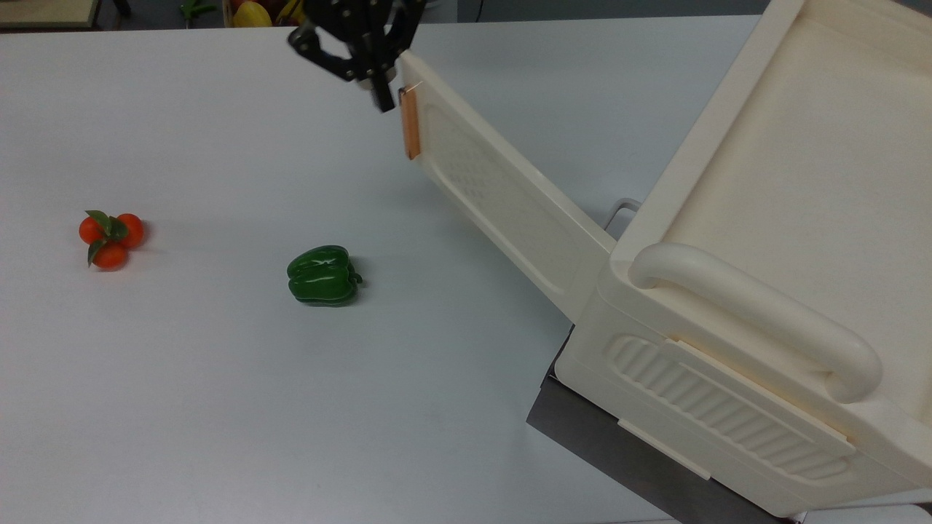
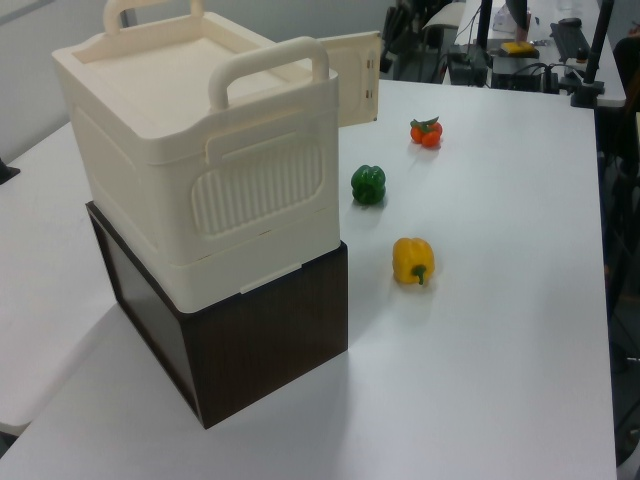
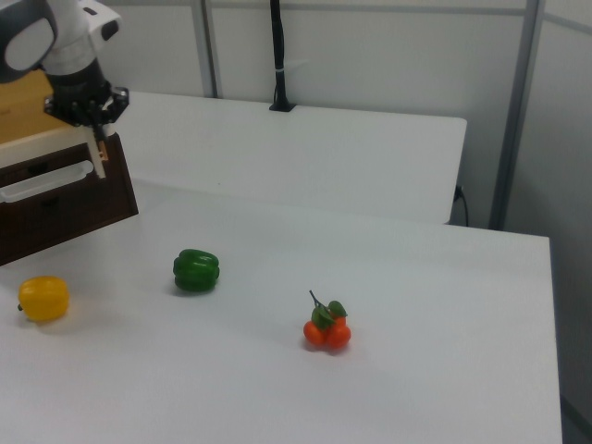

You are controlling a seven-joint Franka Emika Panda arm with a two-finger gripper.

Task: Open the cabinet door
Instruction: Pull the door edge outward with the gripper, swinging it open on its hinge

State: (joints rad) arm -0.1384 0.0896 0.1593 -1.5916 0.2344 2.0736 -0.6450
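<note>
Cream cabinet door (image 1: 502, 204) stands swung wide from the cabinet (image 1: 764, 276) — the gripper (image 1: 364, 69) sits beside its copper handle (image 1: 411, 122), fingers spread, holding nothing.

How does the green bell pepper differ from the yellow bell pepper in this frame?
The green bell pepper is dark green; the yellow bell pepper is bright yellow. In the left view the green one lies farther back, nearer the orange tomato cluster, while the yellow one lies nearer the dark wooden base. Both rest untouched on the white table.
</note>
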